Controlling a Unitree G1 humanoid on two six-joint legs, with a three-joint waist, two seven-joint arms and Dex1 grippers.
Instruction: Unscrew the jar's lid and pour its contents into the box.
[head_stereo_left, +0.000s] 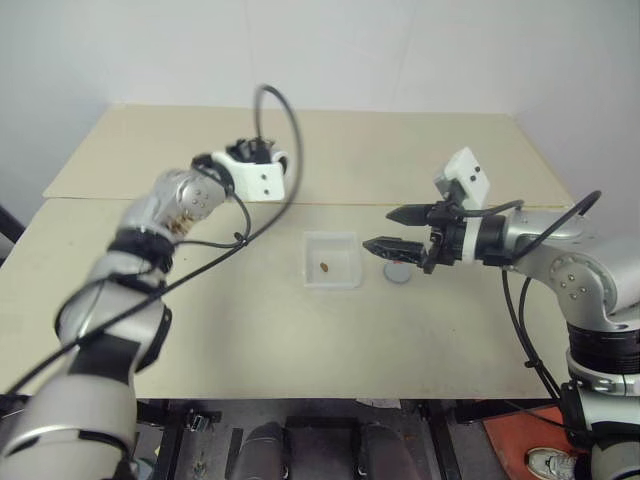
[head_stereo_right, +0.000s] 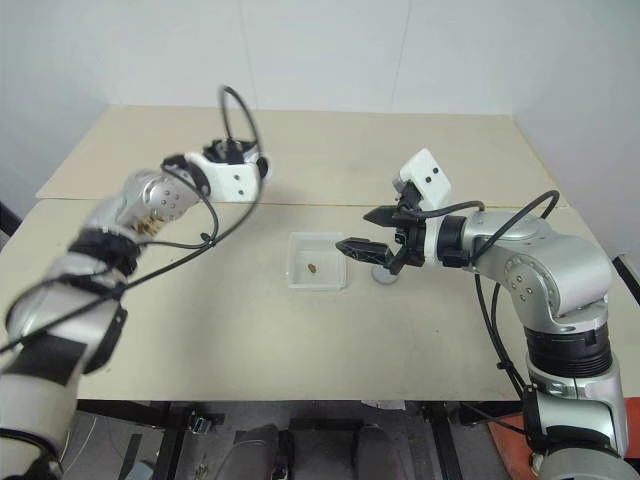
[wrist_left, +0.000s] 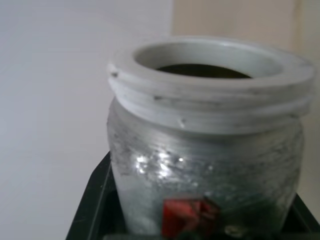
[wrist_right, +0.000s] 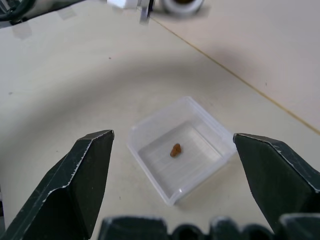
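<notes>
Upper left of the head view, the left tool (head_stereo_left: 268, 157) is clamped on the jar (wrist_left: 205, 145), open-mouthed; rigid, light, probably slick on its silvery wall, so grip mid-body. Centre, the box (head_stereo_left: 333, 260) holds one brown bit (head_stereo_left: 326, 266). Right of it the lid (head_stereo_left: 398, 273) lies on the surface (head_stereo_left: 250, 330) beneath the right tool (head_stereo_left: 385, 229), spread wide, empty.

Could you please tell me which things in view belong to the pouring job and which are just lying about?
Job:
- jar, open, in left gripper
- lid on table
- box
- brown bit inside box
- right gripper, open, empty

Lying about:
- nothing else on table
</notes>
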